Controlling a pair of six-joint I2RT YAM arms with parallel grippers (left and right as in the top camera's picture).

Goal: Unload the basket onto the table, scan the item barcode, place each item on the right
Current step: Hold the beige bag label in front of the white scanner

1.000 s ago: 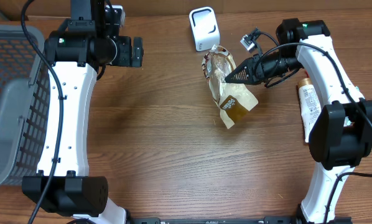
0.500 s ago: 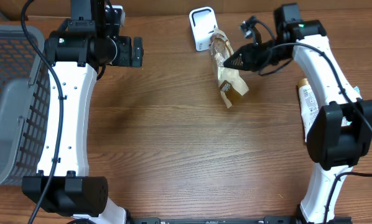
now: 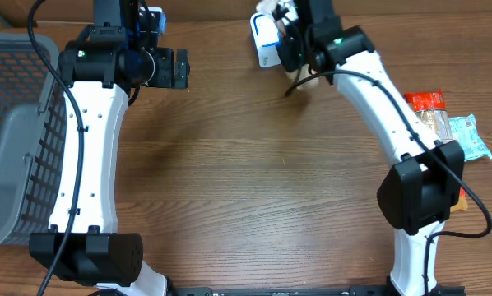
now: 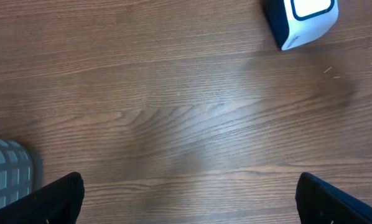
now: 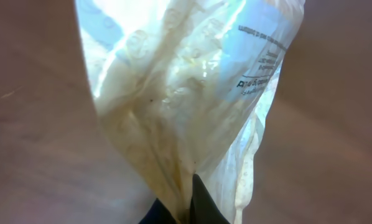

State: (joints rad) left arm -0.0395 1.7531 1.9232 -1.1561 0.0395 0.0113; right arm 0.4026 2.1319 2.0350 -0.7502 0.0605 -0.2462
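At the left edge of the bench (image 3: 246, 181) sits a grey mesh basket (image 3: 7, 140). Beside it the left arm (image 3: 90, 140) runs up toward the far edge and bends inward. Its left end effector (image 3: 183, 68) is spread wide and holds nothing. The left wrist view shows its two fingers well apart over bare wood.

Further right, at the far edge near the middle, stands the white scanner (image 3: 264, 49). The right arm (image 3: 378, 90) stretches from the near right corner diagonally across to it, with its wrist over the scanner. The right end effector (image 5: 187, 205) is pressed together, pinching a clear plastic bag (image 5: 173, 93). The bag has pale contents and a block of small print on one side. It hangs off the bench, close by the scanner.

This looks like the presenting step: the item is up at the scanner, but whether a barcode faces the window cannot be told. No barcode shows in the right wrist view, only the print. The next move probably calls for a small wrist turn that sweeps the printed side across the scanner face, keeping the crinkled film flat enough to read. The pinch should hold through that turn so the limp bag does not slip.

Along the right edge lie several packets (image 3: 443, 123), well apart from the action.
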